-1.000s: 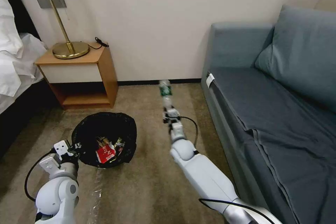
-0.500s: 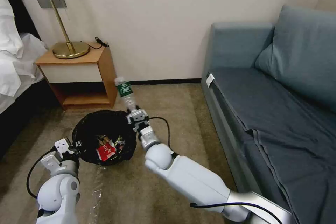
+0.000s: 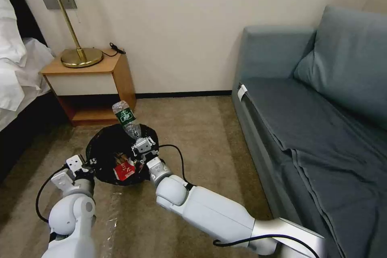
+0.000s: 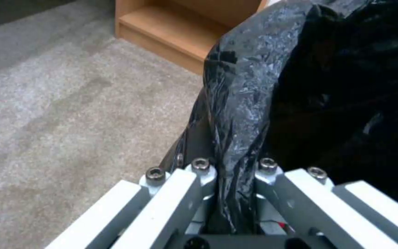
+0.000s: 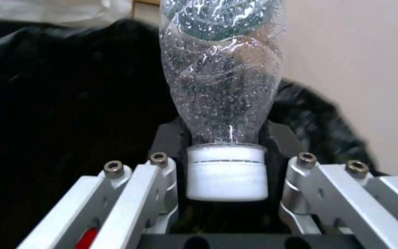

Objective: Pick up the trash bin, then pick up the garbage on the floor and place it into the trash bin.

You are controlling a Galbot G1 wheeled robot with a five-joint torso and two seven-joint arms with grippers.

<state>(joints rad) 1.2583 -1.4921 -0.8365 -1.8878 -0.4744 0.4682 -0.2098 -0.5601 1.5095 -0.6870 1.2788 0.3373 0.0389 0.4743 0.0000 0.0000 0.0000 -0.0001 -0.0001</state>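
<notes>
Bottle held over the lined trash bin, lower left of centre in the head view.

From left to right: the left gripper point(image 3: 86, 166) is pinched on the black bag folded over the rim of the trash bin point(image 3: 105, 142), which sits low and left of centre; a red-and-white packet point(image 3: 124, 170) lies inside. The right gripper point(image 3: 144, 147) clamps the clear bottle point(image 3: 126, 119) at its white cap point(image 5: 227, 173), base tilted up, above the bin's opening. A wooden nightstand point(image 3: 123, 78) stands behind, upper left.
</notes>
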